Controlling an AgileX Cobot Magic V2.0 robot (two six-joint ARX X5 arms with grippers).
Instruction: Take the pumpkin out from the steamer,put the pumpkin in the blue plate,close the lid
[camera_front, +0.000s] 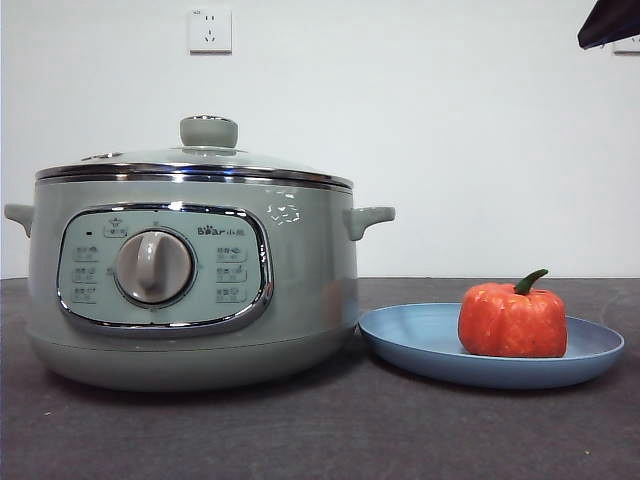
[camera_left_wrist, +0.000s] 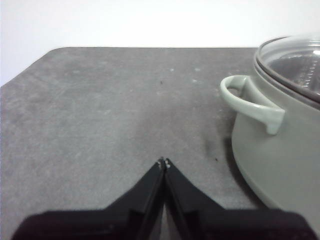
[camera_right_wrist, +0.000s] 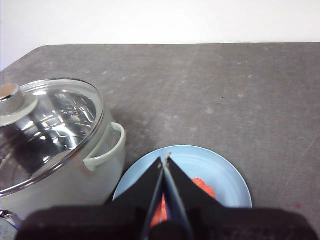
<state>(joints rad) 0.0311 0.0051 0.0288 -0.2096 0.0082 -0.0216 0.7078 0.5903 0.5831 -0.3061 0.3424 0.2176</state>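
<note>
You can see the pumpkin (camera_front: 513, 320) sitting on the blue plate (camera_front: 420, 335), just beside the steamer (camera_front: 190, 270) with the lid (camera_front: 200, 160) on. The right gripper (camera_right_wrist: 165, 159) hangs above the plate, jaws clenched; the left gripper (camera_left_wrist: 163, 162), likewise clenched, waits over bare counter (camera_left_wrist: 110, 110).

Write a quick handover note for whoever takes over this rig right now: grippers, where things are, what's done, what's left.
Left gripper: shut, holding nothing, over bare table beside the steamer.
Right gripper: shut, holding nothing, above the blue plate.
Pumpkin: upright on the blue plate, beside the steamer.
Lid: seated on the steamer.
Done: pumpkin out and plated, lid closed.
Left: nothing visible; both arms appear clear.
</note>
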